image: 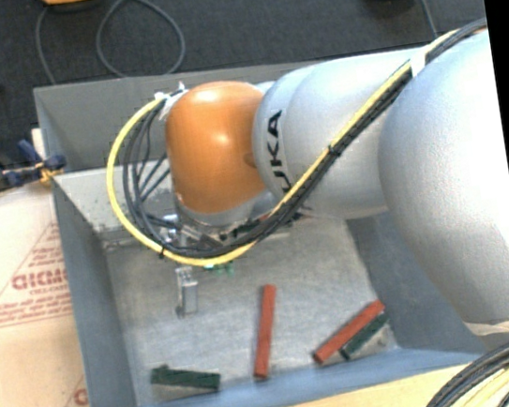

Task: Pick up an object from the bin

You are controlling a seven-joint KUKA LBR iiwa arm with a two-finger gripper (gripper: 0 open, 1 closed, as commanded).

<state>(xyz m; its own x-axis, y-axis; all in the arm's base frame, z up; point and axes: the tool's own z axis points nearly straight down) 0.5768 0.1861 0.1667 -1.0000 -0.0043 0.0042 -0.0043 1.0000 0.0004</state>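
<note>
The metal pincer (186, 293) is seen over bare floor in the left half of the grey metal bin (93, 298), below the orange wrist cover (213, 147). How far it is opened, and whether anything is held, cannot be told. A long red rectangular stick (264, 332) lies near it, to its lower right, apart from it. A dark green flat bar (184, 379) lies by the front wall. A second red stick (346, 332) touches another green bar (367, 335) at the right. Behind the bin is dark floor (255, 17).

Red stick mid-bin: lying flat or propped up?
Lying flat: the red stick rests full length on the bin floor, clear of other pieces.
</note>
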